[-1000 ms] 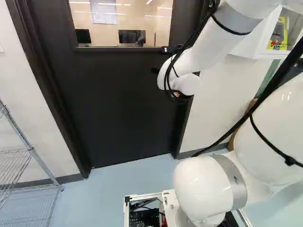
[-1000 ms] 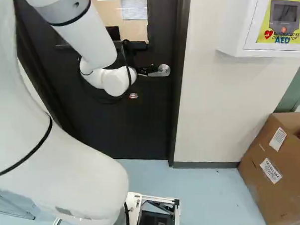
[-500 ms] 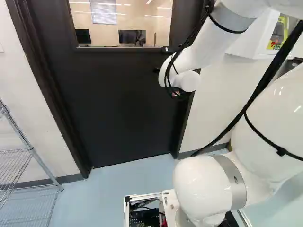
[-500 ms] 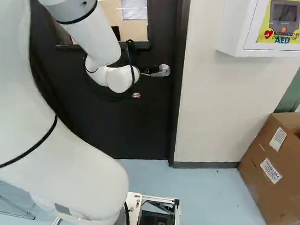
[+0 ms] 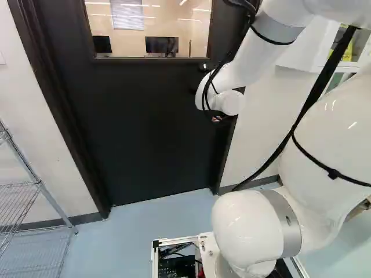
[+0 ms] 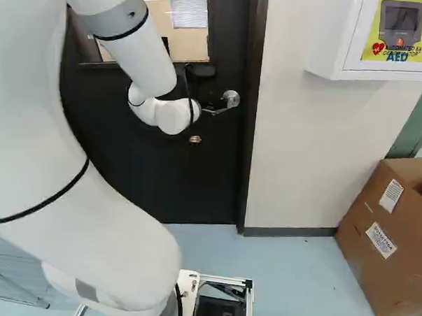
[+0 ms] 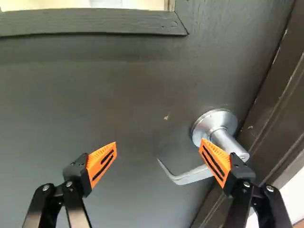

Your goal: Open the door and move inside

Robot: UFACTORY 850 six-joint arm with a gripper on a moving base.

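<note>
In the right base view my gripper [image 6: 209,105] is at the lever handle [image 6: 231,99], largely hidden behind the wrist. The dark door [image 5: 145,127] stands closed in its frame. The wrist view shows the gripper [image 7: 159,142] open, its orange-padded fingers wide apart before the door [image 7: 118,90]. One finger overlaps the silver lever [image 7: 192,175] close to its pivot; whether they touch I cannot tell. The lever slopes down from its round plate, its curved free end lying between and beyond the fingers. The other finger has only door surface behind it.
A wire shelf [image 5: 36,184] stands left of the door. To its right are a wall [image 6: 302,148], a white AED cabinet [image 6: 335,37] and a cardboard box [image 6: 390,236] on the floor. The door frame [image 7: 280,104] runs beside the handle.
The base has stayed put. My arm has shifted, its wrist moving a little right and down in the right base view. The lever has tilted from nearly level to sloping down.
</note>
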